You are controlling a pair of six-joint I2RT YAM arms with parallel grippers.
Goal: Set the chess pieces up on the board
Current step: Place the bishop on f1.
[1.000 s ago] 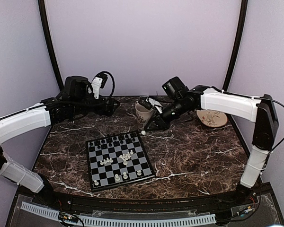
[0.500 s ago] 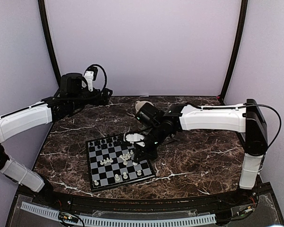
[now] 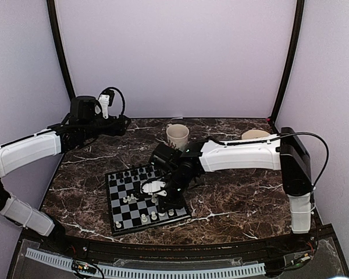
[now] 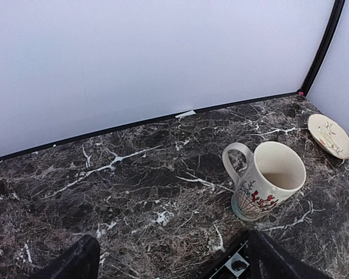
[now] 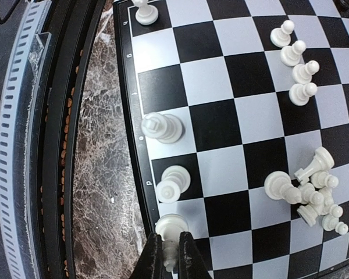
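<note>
The board [image 3: 123, 204] lies on the marble bench [image 3: 238, 197] in front of the arms, turned a little askew; the right hand [image 5: 170, 239] reaches over it and is clenched on a white piece [image 5: 172, 223], whose stem sits pinched between the two fingers [image 5: 154, 256]. This piece hangs at the row of squares beside the board's lettered border; whether its base touches the square cannot be told. Along that same edge row stand four more white chess pieces [image 5: 161, 127]; four white pawns [image 5: 292, 53] form a short line further in; a heap of tumbled white figures [image 5: 307, 190] lies near the middle. Small black figures [image 3: 132, 172] line the far side of the board in the top view. The left hand [image 4: 170, 247] hovers at the back left of the bench, released, fingers spread wide with nothing between them; a flowered mug [image 4: 267, 181] stands upright just beyond the board's far corner, and a small plate [image 4: 330, 135] rests further right.
</note>
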